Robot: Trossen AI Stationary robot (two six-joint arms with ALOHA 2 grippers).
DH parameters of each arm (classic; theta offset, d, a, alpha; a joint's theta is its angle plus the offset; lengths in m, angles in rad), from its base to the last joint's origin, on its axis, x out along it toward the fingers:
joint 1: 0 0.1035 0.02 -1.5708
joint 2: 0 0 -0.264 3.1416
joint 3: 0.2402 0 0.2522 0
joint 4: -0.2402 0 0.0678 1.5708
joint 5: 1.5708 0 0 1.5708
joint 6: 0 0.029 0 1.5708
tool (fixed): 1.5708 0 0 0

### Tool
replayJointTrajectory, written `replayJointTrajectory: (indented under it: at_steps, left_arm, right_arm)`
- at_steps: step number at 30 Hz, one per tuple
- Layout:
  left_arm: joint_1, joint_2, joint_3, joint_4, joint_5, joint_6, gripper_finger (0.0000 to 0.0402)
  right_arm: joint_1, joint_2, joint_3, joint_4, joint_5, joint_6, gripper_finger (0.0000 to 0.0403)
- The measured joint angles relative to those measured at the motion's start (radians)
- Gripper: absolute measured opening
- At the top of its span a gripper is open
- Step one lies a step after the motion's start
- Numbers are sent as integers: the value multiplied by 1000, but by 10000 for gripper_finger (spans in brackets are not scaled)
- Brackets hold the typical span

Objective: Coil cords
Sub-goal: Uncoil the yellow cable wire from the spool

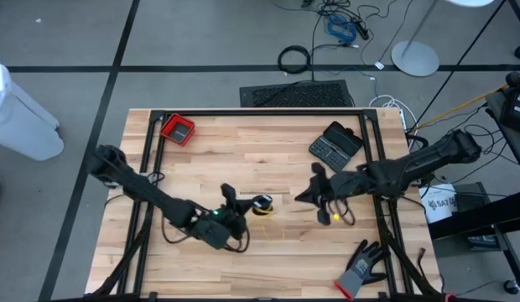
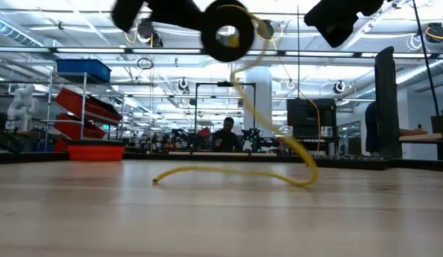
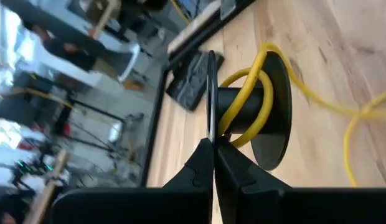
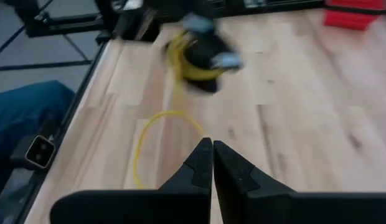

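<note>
My left gripper (image 1: 236, 206) is shut on a black spool (image 1: 262, 204) near the table's middle. The yellow cord (image 3: 246, 99) is wound a couple of turns round the spool's hub. In the low view the spool (image 2: 227, 32) is high above the table, and the cord (image 2: 236, 171) hangs from it with its free length lying slack on the wood. My right gripper (image 1: 313, 191) is shut and empty, raised above the table to the spool's right, near a loop of the cord (image 4: 143, 140). A black cord shows on the floor beyond the table. My left gripper pinches the rim of the spool's near thin flange (image 3: 210, 127) between its two fingertips. The fingers lie in the flange's plane, edge-on. The spool is lifted clear of the table with its axis about level, and the yellow cord trails slack from its hub down to the table.
A red bin (image 1: 178, 130) stands at the far left corner and a black case (image 1: 335, 144) at the far right. A grey-black glove (image 1: 361, 267) lies at the near right. Black frame rails (image 1: 147, 168) run along both sides. A person (image 2: 225, 135) sits in the room beyond.
</note>
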Motion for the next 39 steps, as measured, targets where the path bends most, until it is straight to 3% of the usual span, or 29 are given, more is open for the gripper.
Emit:
replayJointTrajectory:
  at_steps: [4, 8, 14, 21, 26, 32, 39]
  left_arm:
    - [-15, -87, 0, -137, 0, -113, 1]
    - [-37, -144, 0, -165, -1, -151, 1]
    - [-62, -178, 0, -185, -42, -152, 1]
    - [-61, -181, -1, -206, -67, -159, 1]
    - [-57, -189, -1, -216, -71, -179, 1]
    - [-57, -199, -1, -252, -86, -205, 1]
    - [-57, -200, -1, -284, -94, -231, 1]
  right_arm:
    - [22, 124, 0, 132, 0, -28, 0]
    - [10, 257, 0, 309, -3, -33, 3]
    - [-19, 395, 0, 476, -124, 6, 60]
    - [-7, 465, 0, 522, -164, 35, 157]
    - [3, 516, 0, 607, -223, 34, 201]
    - [-2, 549, 0, 601, -244, 63, 223]
    - [-2, 551, 0, 605, -243, 43, 212]
